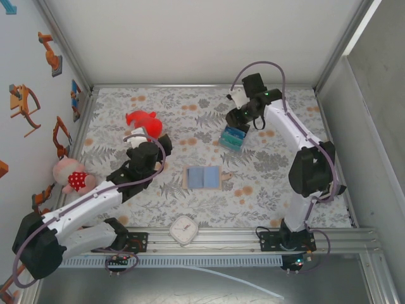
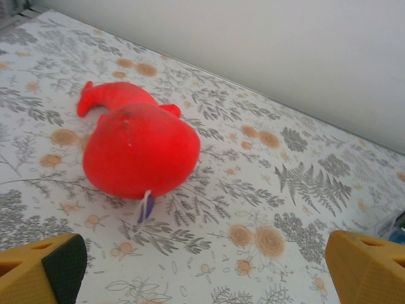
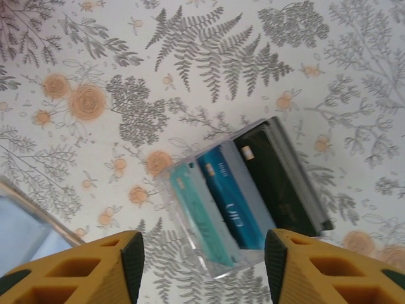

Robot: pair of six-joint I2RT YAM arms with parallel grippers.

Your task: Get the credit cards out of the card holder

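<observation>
The card holder (image 1: 202,177) is a tan wallet lying open and flat mid-table, its light blue lining up; one corner (image 3: 25,225) also enters the right wrist view at lower left. To its upper right stands a clear slotted rack (image 1: 232,138) with credit cards on edge in it: a teal one (image 3: 202,221), a blue one (image 3: 231,196) and a black card (image 3: 278,183). My right gripper (image 3: 202,259) hovers open just over the rack (image 3: 190,247) with nothing between its fingers, behind and a little right of the wallet (image 1: 235,120). My left gripper (image 2: 205,266) stands wide open and empty beside a red plush, left of the wallet (image 1: 149,136).
A red plush toy (image 2: 136,149) lies at the back left (image 1: 144,121). A pink doll (image 1: 71,176) leans by the left wall. A white round clock (image 1: 185,229) sits on the front metal rail (image 1: 240,235). Walls close in the left, back and right sides.
</observation>
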